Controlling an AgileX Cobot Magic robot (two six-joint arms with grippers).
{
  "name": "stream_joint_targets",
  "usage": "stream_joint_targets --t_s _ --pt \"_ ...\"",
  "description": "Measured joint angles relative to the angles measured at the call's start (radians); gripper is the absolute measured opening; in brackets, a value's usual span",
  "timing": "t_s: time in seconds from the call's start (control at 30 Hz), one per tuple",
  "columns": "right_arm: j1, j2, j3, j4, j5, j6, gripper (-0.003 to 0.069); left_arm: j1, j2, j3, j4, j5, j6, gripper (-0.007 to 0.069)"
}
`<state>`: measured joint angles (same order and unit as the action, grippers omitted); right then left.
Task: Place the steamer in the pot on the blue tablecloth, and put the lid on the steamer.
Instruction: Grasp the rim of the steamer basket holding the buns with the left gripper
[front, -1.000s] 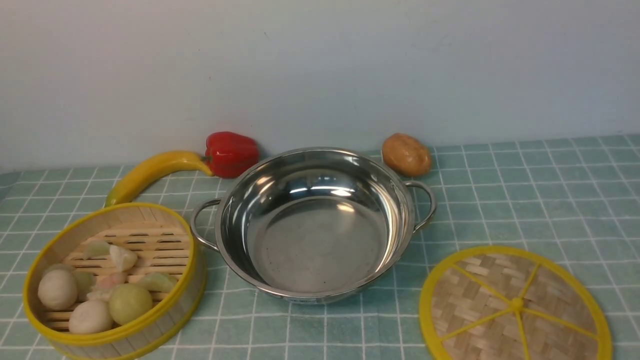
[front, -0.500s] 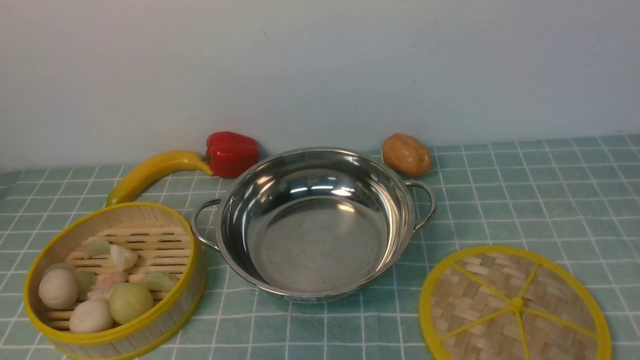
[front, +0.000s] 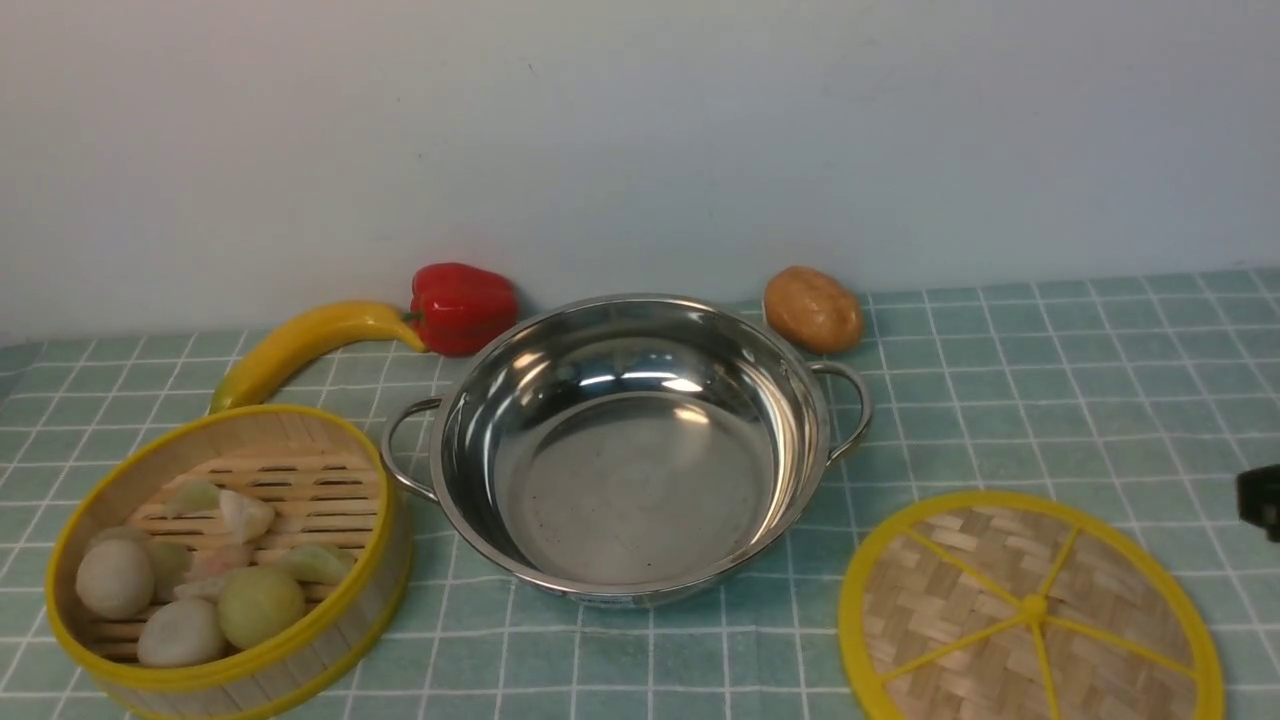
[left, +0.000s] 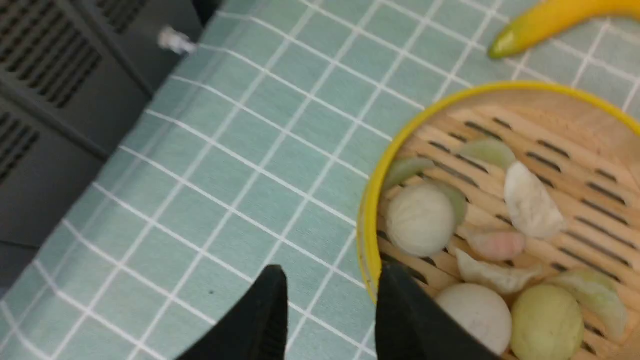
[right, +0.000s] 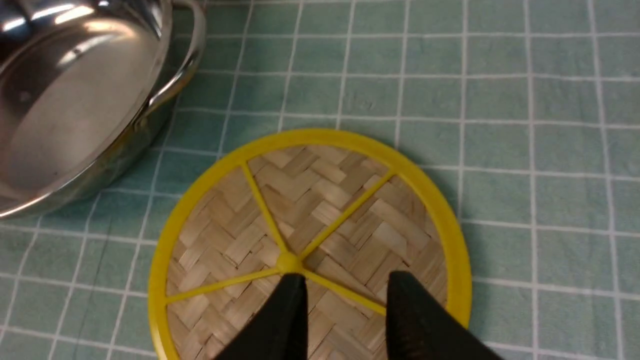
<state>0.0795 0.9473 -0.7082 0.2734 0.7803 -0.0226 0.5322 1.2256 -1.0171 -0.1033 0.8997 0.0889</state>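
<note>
steamer (front: 250, 428) beside pot (front: 620, 480), lid (front: 1030, 605) on tablecloth (front: 1000, 380)

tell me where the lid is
The lid lies flat on the blue tablecloth at the front view's lower right, just right of the pot.

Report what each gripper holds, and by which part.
Nothing is held. The left gripper is open by the steamer, the right gripper open over the lid.

Plain pale grey wall (front: 640, 130) behind; dark vented panel (left: 45, 75) alongside.
</note>
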Motion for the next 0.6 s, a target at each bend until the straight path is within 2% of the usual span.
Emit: stream_joint_targets --t_s 0.27,0.4,0.6 --pt "0.000 0.005 0.000 0.048 0.023 -0.064 0.0242 0.000 0.328 -0.136 -0.122 -0.046 0.199 0.0243" --pt "0.000 0.005 0.000 0.053 0.030 -0.066 0.0242 0.000 0.472 -0.229 -0.183 0.003 0.278 0.0243" --pt "0.000 0.005 0.000 0.058 0.051 -0.067 0.0242 0.000 0.645 -0.350 -0.275 0.081 0.490 0.0243"
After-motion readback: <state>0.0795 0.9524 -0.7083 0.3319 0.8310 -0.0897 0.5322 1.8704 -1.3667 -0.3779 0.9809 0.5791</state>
